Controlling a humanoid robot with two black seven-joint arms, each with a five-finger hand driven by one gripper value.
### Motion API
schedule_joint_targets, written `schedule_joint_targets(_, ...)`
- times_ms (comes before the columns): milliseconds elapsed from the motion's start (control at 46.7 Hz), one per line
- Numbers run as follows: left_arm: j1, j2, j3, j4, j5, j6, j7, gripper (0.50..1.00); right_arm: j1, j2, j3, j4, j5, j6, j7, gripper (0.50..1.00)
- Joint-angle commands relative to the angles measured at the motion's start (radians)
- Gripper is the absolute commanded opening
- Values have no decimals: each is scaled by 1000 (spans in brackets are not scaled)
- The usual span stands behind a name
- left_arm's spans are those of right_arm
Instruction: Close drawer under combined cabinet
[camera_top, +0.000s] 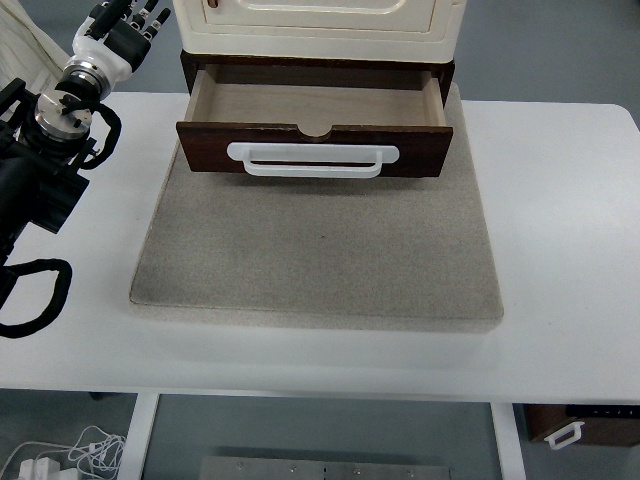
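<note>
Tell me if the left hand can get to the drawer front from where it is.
Probably yes: the left hand sits just left of the open drawer, with nothing between it and the drawer's front.

Cabinet (320, 20) cut off by top edge, only its lower part shows. Left hand (120, 30) at upper left, fingertips run out of frame, finger pose unclear. Left arm (40, 170) clipped by left edge. Drawer (315, 125) rear hidden under cabinet. Bottom right: small dark box (585, 425) cropped by the frame. Bottom left: cable tangle (60, 455), too small to sort out.
</note>
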Motion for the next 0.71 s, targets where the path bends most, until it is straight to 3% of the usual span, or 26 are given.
schedule_joint_targets(0, -2, 0, 0, 0, 1, 0, 0, 999, 0, 0, 0, 0, 0, 0, 0, 952)
schedule_joint_targets(685, -2, 11, 3, 5, -1, 1, 0, 999, 0, 0, 0, 0, 0, 0, 0, 952)
